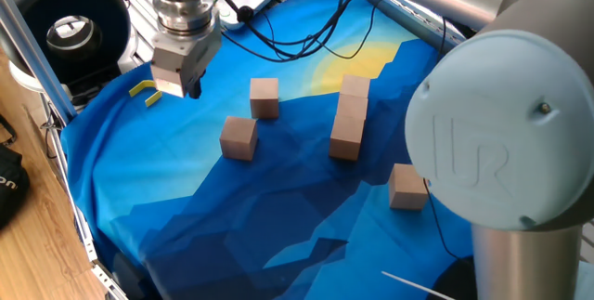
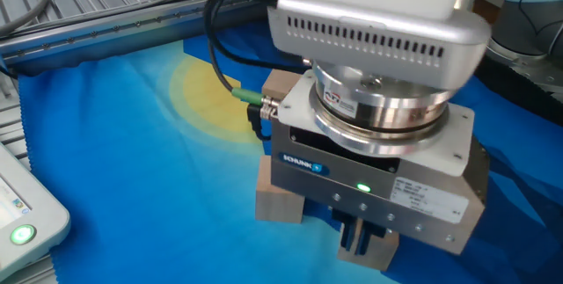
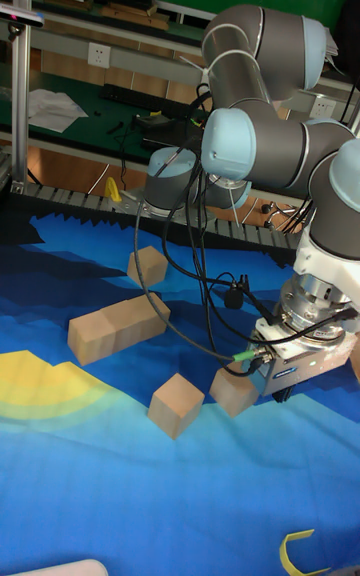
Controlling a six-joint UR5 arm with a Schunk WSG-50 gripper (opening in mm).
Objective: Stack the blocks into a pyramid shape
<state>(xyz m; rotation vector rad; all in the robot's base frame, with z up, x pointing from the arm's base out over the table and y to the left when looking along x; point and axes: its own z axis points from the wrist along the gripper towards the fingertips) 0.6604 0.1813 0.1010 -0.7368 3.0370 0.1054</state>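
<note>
My arm's two dark fingers (image 1: 173, 87) are empty, lifted off the blue cloth (image 1: 232, 198). Beyond them lie two separate cubes (image 1: 264, 97) (image 1: 238, 138), a three-cube row (image 1: 349, 116) and another cube (image 1: 406, 187). Just beside the fingers lies a small yellow U-shaped piece (image 1: 144, 92).

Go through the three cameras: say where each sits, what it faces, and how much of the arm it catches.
One fixed view: high behind the arm's shoulder joint, facing the blue cloth and scattered blocks; the gripper holds no block.
The other fixed view: low and close, filled by the wrist and gripper.
Tall fixed view: opposite side, showing the whole arm, gripper and yellow piece.
Shared: every view shows the gripper and blocks.
</note>
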